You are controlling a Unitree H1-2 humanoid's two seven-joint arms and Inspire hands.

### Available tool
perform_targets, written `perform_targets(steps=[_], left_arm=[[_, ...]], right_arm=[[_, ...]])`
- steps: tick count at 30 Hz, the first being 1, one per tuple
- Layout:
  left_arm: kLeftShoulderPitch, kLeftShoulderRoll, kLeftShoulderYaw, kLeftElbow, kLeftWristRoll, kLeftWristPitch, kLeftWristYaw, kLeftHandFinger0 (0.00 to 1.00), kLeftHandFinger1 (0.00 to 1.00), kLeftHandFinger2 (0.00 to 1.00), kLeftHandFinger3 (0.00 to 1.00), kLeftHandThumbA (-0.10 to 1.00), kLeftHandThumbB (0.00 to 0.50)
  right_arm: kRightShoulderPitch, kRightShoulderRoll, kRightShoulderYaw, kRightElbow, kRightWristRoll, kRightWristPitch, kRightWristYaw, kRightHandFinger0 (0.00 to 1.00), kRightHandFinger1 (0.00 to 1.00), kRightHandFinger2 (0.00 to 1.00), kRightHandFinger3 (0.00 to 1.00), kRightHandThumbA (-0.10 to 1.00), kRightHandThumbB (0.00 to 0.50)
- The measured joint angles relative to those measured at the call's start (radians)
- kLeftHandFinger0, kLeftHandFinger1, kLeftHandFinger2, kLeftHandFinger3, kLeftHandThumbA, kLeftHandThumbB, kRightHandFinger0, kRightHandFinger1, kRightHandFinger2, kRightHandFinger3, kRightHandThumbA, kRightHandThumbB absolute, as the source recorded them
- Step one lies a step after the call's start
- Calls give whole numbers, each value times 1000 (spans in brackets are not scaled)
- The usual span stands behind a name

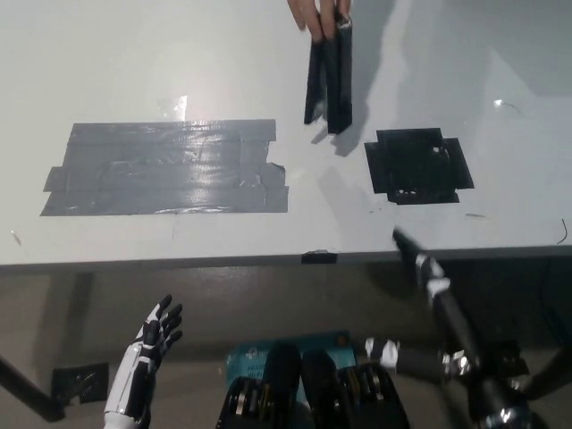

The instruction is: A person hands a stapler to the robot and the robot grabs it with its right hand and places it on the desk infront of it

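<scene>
A person's hand (315, 16) reaches in from the top edge and holds a black stapler (329, 80) by its upper end. The stapler hangs upright, its lower end just above the white desk (179, 63). My black right hand (427, 266) is raised at the desk's front edge, right of centre, well short of the stapler. It is open, with its fingers (402, 239) stretched toward the desk and nothing in them. My white left hand (156, 335) rests low at the lower left, below the desk's edge, fingers apart and holding nothing.
A wide patch of grey tape (165, 168) covers the desk's left half. A square of black tape (418, 165) lies just right of and below the stapler. A small black mark (319, 257) sits on the front edge.
</scene>
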Motion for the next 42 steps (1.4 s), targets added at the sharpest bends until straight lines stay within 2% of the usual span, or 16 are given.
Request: perform_targets(steps=[4,7,10,14,16,20,22,30,32,39,42], left_arm=[[3,0,-2,0,2,-1,0,1000,1000,1000,1000,1000,395],[3,0,-2,0,1,-1,-1,1000,1000,1000,1000,1000,403],[3,0,-2,0,1,-1,-1,1000,1000,1000,1000,1000,384],[3,0,-1,0,0,-1,-4,1000,1000,1000,1000,1000,377],[3,0,-1,0,0,-1,-5,1000,1000,1000,1000,1000,385],[3,0,-1,0,0,-1,-5,1000,1000,1000,1000,1000,366],[3,0,-1,0,0,-1,-5,1000,1000,1000,1000,1000,375],[1,0,-1,0,0,-2,-5,1000,1000,1000,1000,1000,367],[1,0,-1,0,0,-2,-5,1000,1000,1000,1000,1000,365],[-1,0,-2,0,2,-2,-5,1000,1000,1000,1000,1000,332],[-1,0,-2,0,3,-4,-5,1000,1000,1000,1000,1000,340]], right_arm=[[-117,1,-37,20,-15,35,-4,1000,1000,1000,1000,1000,293],[-210,1,-65,71,-16,61,-5,1000,1000,1000,1000,1000,298],[-276,1,-88,138,-16,72,-10,1000,1000,1000,1000,1000,295],[-380,-1,-120,287,-14,74,-22,1000,1000,1000,1000,1000,311],[-423,-3,-131,351,-14,74,-27,1000,1000,1000,1000,1000,344],[-502,-8,-157,458,-14,88,-40,1000,1000,1000,1000,1000,332],[-539,-8,-167,506,-14,96,-46,1000,1000,1000,1000,1000,324],[-666,-7,-191,707,-9,99,-68,1000,1000,1000,1000,1000,347],[-691,-7,-193,740,-7,99,-68,1000,1000,1000,1000,1000,379],[-752,-1,-186,783,0,98,-68,1000,1000,1000,1000,1000,428],[-776,11,-173,806,0,98,-68,1000,1000,1000,1000,1000,441]])
